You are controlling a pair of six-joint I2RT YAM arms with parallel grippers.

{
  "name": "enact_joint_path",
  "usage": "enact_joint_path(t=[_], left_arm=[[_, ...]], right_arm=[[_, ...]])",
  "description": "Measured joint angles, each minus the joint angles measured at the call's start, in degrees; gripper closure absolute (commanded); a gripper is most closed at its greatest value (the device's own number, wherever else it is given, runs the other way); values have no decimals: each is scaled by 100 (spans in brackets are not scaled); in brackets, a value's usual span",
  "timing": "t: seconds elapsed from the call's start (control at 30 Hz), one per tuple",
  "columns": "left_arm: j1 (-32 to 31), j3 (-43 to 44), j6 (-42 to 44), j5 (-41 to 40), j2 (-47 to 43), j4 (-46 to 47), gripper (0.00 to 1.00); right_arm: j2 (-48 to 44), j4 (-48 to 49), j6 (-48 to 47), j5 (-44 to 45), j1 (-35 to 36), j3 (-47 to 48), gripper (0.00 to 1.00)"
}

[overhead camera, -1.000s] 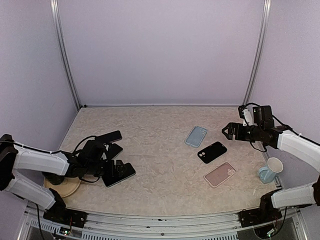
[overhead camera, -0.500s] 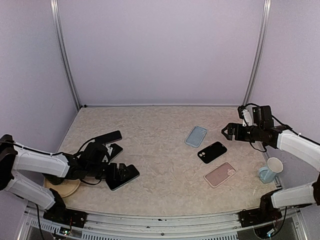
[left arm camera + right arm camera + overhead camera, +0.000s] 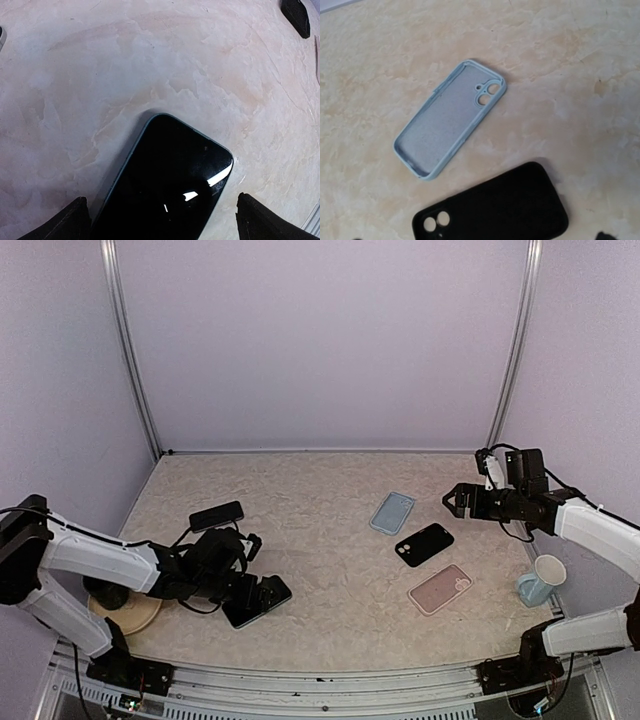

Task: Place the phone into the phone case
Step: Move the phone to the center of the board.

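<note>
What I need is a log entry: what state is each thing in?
phone, flat, screen up, dark, uncased
left hand, open, a finger either side of phone
right hand, open, empty
blue case, inside up, empty
black case, flat
pink case, flat
far phone, flat
mug, upright

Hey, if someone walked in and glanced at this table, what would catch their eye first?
Probably the black phone lying screen-up at the near left, straddled by the left tool's open fingers. Then the three phone cases on the right: light blue case farthest, black case in the middle, pink case nearest.
</note>
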Motion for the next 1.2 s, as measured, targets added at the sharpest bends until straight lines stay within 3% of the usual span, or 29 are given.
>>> enact_joint_path(t=[0.4, 1.2], left_arm=[[-608, 686, 424, -741, 752, -321, 1], [-645, 1139, 966, -476, 1200, -393, 1]], right_arm=[[0, -52, -48, -35, 0, 22, 0], [31, -105, -68, -168, 0, 42, 0]])
